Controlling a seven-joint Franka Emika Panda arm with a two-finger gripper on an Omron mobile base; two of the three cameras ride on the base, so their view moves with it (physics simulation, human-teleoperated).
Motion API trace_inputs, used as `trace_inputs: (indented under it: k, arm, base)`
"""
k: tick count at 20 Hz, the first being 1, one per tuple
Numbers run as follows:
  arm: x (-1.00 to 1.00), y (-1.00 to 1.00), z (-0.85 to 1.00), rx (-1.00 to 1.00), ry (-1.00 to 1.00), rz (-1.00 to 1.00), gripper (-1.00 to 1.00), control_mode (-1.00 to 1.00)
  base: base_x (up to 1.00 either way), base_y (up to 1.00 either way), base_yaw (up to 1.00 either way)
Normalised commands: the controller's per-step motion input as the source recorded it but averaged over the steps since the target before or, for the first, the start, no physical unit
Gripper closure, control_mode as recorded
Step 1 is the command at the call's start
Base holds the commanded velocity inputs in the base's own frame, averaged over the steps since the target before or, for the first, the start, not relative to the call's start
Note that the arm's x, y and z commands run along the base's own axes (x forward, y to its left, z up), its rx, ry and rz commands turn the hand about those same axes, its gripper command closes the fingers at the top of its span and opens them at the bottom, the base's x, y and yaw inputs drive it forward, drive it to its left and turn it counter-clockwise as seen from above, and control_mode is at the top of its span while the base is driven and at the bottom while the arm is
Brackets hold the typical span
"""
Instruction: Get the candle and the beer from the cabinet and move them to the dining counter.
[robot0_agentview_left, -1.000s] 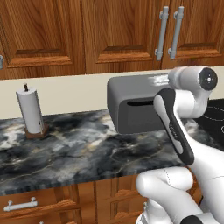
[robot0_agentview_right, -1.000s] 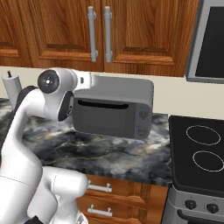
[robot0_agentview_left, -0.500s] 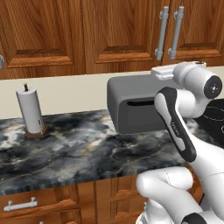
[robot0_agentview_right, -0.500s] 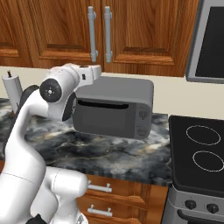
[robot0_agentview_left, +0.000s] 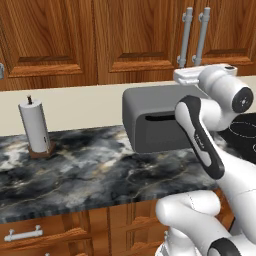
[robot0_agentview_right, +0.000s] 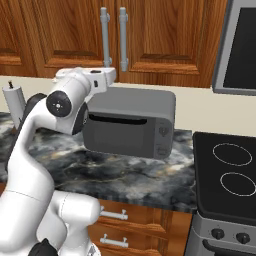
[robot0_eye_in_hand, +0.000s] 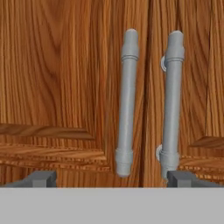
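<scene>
The cabinet (robot0_agentview_left: 140, 35) (robot0_agentview_right: 65, 35) hangs closed above the counter, its two grey bar handles (robot0_agentview_left: 186, 37) (robot0_agentview_right: 105, 35) side by side. My gripper (robot0_eye_in_hand: 111, 179) is open, its fingertips (robot0_eye_in_hand: 41, 178) spread wide below both handles (robot0_eye_in_hand: 127, 100), close to the doors and touching nothing. In the base views the white hand (robot0_agentview_left: 187, 75) (robot0_agentview_right: 100, 77) points at the doors just below the handles, above the grey oven. The candle and the beer are hidden. The dining counter is out of view.
A grey toaster oven (robot0_agentview_left: 155, 120) (robot0_agentview_right: 130, 122) stands on the marbled counter (robot0_agentview_left: 90, 170) right under the hand. A paper towel roll (robot0_agentview_left: 34, 125) (robot0_agentview_right: 14, 100) is at the left. A black stove (robot0_agentview_right: 227, 170) lies to the right, with wooden drawers (robot0_agentview_left: 30, 235) below.
The hand has risen from in front of the oven and turned toward the cabinet handles. The jaws have stayed open.
</scene>
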Motion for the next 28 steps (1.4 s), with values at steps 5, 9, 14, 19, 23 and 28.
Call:
trace_inputs:
  k: [5,9,14,19,23,28]
  arm:
    - [0.08,0.00,0.02,0.01,-0.16,0.00,-1.00,-1.00]
    - [0.15,-0.02,0.00,0.03,-0.16,0.00,-1.00,-1.00]
    - [0.28,-0.10,0.06,0.06,-0.10,0.00,-1.00,-1.00]
    - [0.29,-0.20,0.10,0.02,-0.02,0.02,-1.00,-1.00]
    - [0.38,-0.13,0.02,0.00,0.00,0.04,-1.00,-1.00]
    - [0.38,-0.10,0.00,0.00,0.00,0.05,-1.00,-1.00]
  base:
    - [0.00,0.00,0.00]
    - [0.00,0.00,0.00]
    - [0.00,0.00,0.00]
    - [0.00,0.00,0.00]
    - [0.00,0.00,0.00]
    - [0.00,0.00,0.00]
